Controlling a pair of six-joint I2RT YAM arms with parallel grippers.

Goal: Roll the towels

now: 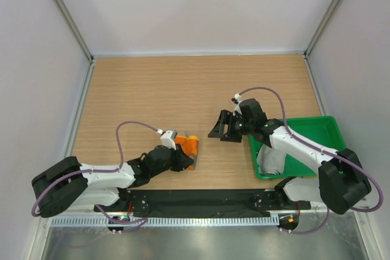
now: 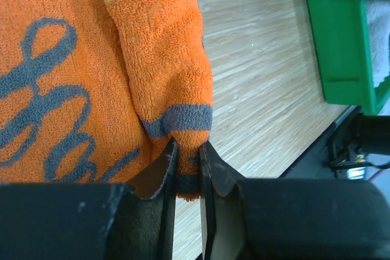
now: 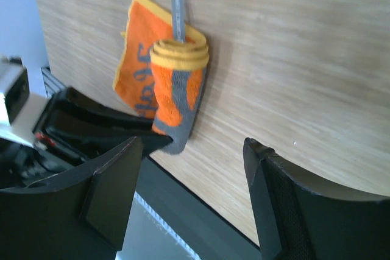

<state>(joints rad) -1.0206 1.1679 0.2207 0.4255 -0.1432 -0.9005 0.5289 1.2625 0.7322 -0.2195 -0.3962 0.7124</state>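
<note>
Lying part-rolled, orange towel [image 3: 177,83] — yellow edge, grey lettering

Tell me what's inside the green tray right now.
A light grey towel, bunched in the near-left corner of the green tray. The right arm crosses over it, hiding part of the towel and the tray floor.

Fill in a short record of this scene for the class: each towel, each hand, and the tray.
orange towel: on the table, partly rolled, part lies flat
grey towel: bunched in the green tray
left hand: shut on the orange towel's edge
right hand: open, holds nothing, above the table between orange towel and tray
</note>
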